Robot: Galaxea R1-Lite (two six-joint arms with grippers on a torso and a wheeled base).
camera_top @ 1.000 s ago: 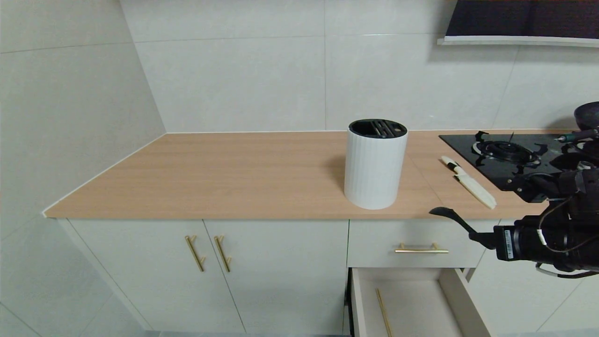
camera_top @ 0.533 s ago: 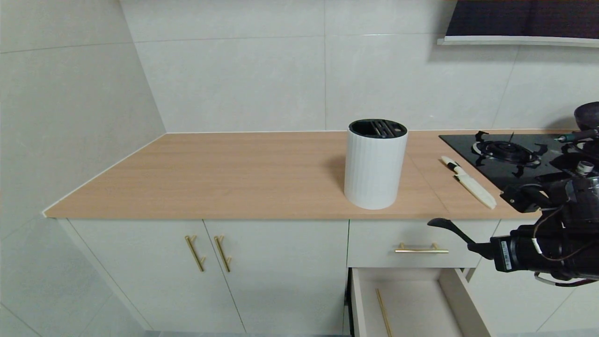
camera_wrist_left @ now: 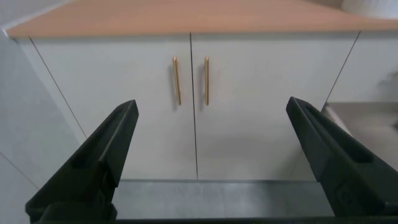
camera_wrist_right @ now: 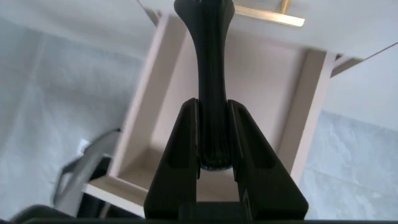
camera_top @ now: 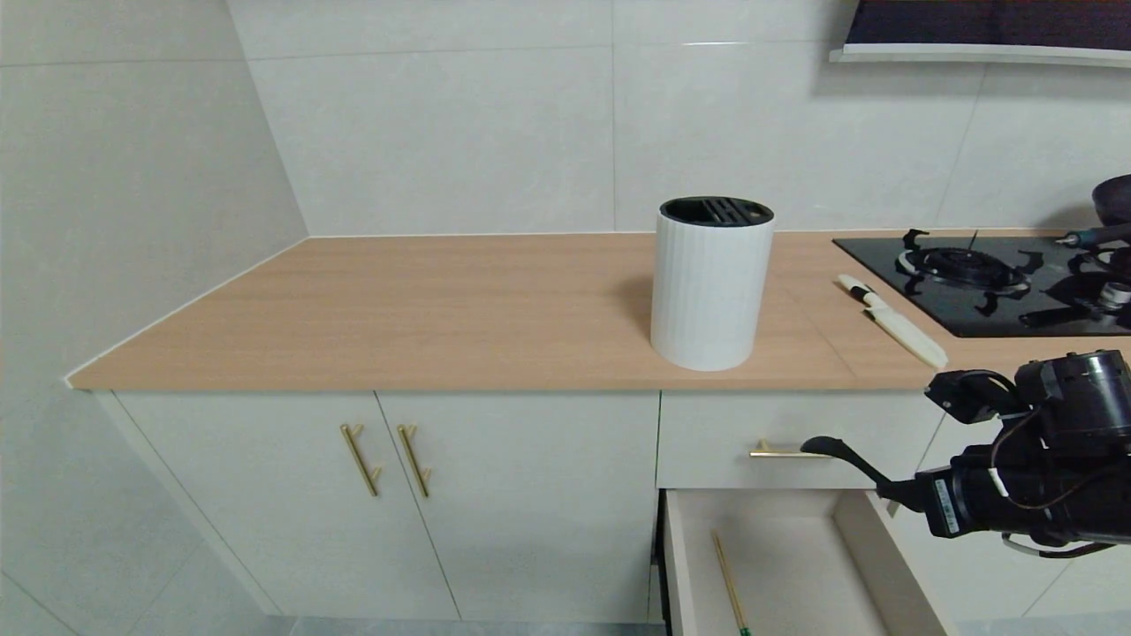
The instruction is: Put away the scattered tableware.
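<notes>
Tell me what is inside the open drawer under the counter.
A pair of thin wooden chopsticks lies on the drawer's floor near one side wall. The right gripper, shut on a black utensil, covers part of the floor; what lies under it cannot be seen.

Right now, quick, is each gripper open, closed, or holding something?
Left gripper: open, holding nothing.
Right gripper: closed on a black utensil, over the open drawer.

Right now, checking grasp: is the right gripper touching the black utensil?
Touching: right wrist view shows the right gripper clamped on the black utensil.
</notes>
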